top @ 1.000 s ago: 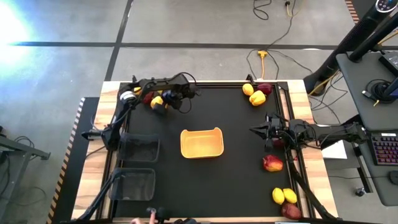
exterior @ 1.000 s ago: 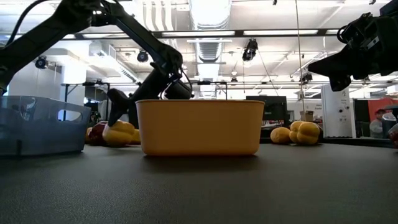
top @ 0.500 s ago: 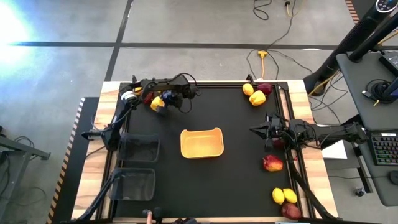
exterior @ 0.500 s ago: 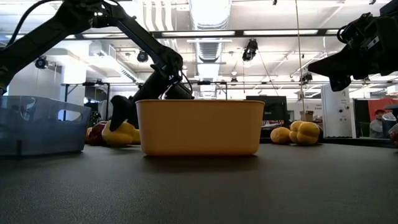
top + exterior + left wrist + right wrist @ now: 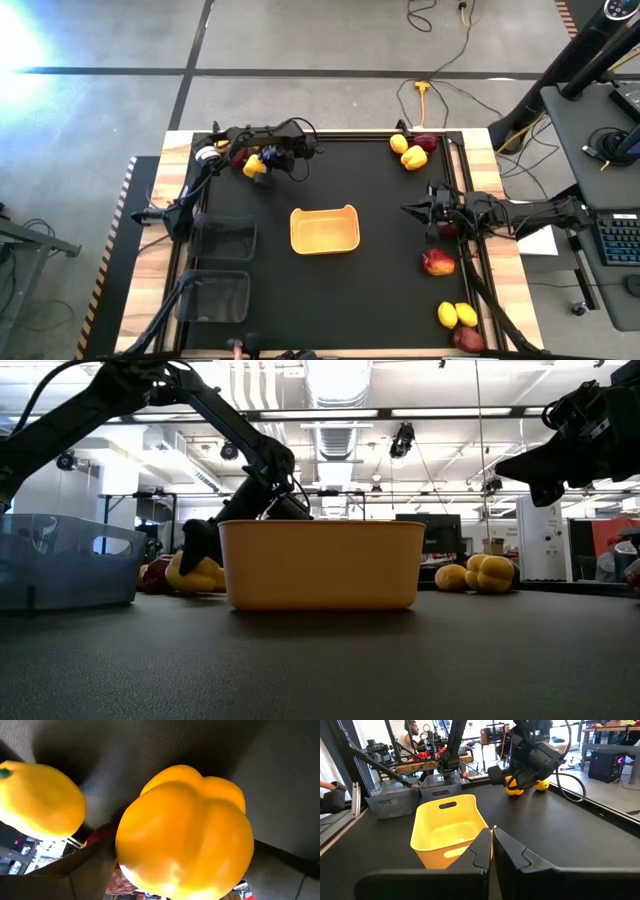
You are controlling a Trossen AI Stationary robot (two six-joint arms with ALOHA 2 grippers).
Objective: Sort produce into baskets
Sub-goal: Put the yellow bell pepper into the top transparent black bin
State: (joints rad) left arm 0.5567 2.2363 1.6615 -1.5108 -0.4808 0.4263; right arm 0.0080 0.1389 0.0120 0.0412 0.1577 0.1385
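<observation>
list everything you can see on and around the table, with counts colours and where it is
yellow tray: 1, yellow-tan, table centre, empty
dark bins: 2, see-through, left edge of table, one behind the other
yellow bell pepper: 1, yellow, far-left corner, between the left gripper's fingers
lemon: 1, yellow, beside that pepper
far-right pile: 2 yellow pieces and 1 dark red, far-right corner
red fruit: 1, red with a yellow patch, right side
near-right pile: 2 yellow, 1 dark red, near-right corner
cables: several, yellow and dark, on the floor beyond the table
left gripper: far-left corner, closed on the pepper
right gripper: right of the tray, fingers together, holding nothing
</observation>
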